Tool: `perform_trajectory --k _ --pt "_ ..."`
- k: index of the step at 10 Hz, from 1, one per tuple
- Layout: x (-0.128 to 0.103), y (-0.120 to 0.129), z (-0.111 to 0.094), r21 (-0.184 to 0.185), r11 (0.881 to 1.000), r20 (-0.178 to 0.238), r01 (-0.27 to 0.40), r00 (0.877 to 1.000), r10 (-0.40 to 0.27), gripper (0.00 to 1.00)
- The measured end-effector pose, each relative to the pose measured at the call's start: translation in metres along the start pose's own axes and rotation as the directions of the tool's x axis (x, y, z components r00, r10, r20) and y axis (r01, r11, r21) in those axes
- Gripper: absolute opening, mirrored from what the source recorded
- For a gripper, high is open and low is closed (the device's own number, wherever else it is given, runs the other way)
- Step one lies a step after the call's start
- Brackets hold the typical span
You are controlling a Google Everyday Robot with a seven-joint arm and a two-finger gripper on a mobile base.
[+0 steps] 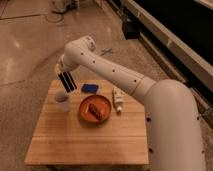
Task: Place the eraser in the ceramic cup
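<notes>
The white ceramic cup (62, 101) stands on the left part of the wooden table (90, 137). My gripper (63, 75) hangs above the cup. It is shut, and its black fingers point downward with their lower ends over the cup's rim. The fingers are still above the cup, not inside it.
An orange-brown bowl (95, 108) with a reddish item inside sits at the table's centre. A flat blue object (90, 88) lies at the back edge. A white tube (118, 99) lies right of the bowl. My white arm (150, 95) spans the table's right side.
</notes>
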Motion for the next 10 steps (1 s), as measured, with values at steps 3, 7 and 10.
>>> perform_trajectory --k 3,7,10 --pt "-0.004 -0.016 0.014 0.036 0.999 -0.016 0.019 1.0 -0.018 0.0" --pt "-0.015 -0.021 0.036 0.06 0.998 -0.021 0.021 1.0 -0.02 0.0" --pt "-0.019 -0.027 0.047 0.085 0.996 -0.028 0.009 1.0 -0.007 0.22"
